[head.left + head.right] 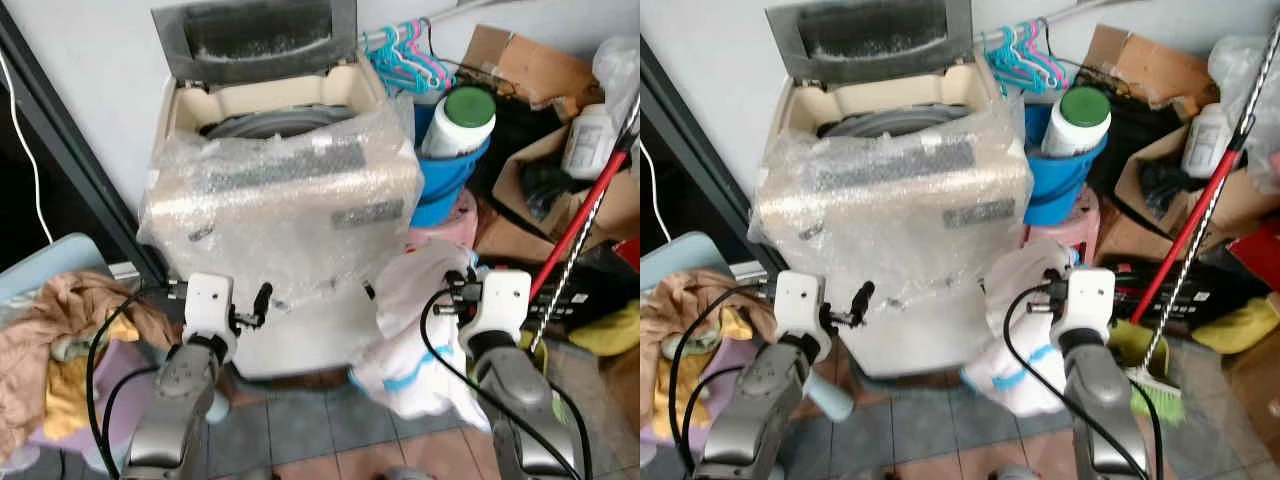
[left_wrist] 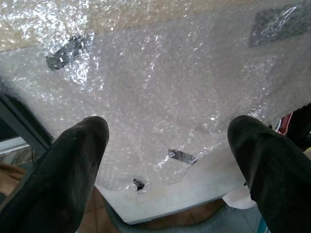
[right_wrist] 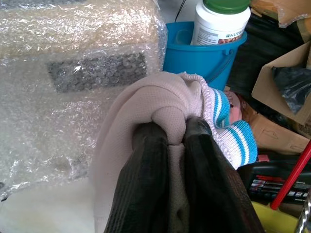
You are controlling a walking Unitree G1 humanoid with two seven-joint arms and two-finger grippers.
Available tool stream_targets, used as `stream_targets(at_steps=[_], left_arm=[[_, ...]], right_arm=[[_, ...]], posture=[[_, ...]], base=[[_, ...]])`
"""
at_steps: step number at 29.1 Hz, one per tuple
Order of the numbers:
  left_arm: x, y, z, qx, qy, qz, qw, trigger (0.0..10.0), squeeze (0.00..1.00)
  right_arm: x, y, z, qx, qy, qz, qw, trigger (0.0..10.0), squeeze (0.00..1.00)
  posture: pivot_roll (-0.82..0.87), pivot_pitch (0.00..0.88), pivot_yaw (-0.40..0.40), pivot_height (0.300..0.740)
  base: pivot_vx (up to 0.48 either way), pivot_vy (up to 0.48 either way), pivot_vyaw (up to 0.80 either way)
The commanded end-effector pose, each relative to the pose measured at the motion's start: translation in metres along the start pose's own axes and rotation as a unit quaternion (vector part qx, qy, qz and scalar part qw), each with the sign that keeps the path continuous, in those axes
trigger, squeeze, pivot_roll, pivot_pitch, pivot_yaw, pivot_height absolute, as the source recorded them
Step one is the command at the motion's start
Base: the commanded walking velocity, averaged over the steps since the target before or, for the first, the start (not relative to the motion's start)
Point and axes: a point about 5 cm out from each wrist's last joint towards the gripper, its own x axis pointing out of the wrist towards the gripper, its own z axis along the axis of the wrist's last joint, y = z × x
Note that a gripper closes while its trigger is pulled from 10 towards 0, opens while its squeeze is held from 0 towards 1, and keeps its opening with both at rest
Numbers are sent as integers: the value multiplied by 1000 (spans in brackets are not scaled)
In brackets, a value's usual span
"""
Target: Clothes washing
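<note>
Pinching garment (image 3: 165, 104), right pincer (image 3: 177, 128).

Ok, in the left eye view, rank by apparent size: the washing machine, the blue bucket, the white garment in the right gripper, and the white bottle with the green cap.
1. Washing machine, by far.
2. White garment held in the right gripper.
3. Blue bucket, partly hidden, so its rank against the garment is unsure.
4. White bottle.
</note>
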Motion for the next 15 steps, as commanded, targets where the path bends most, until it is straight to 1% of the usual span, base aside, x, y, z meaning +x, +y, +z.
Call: stream_targets(at_steps=[1,5,7,9,15], left_arm=[[-2,8,2,4,-2,21,1000,10000,0],[-5,11,0,3,2,32,999,10000,0],[-6,15,0,7,2,51,999,10000,0],[-7,16,0,8,4,59,998,10000,0],[-13,19,-5,5,12,61,998,10000,0]], right_arm=[[1,8,18,-2,-41,22,999,10000,0],[-1,9,16,0,-39,26,999,10000,0],[-1,9,16,6,-38,28,999,10000,0],[-1,9,17,5,-38,29,999,10000,0],[-2,9,18,12,-40,30,999,10000,0]], posture=[[-72,12,64,740],[-70,12,61,740],[-67,12,58,740],[-67,12,59,740],[-70,10,59,740]], base=[[0,0,0],[0,0,0],[0,0,0],[0,0,0],[0,0,0]])
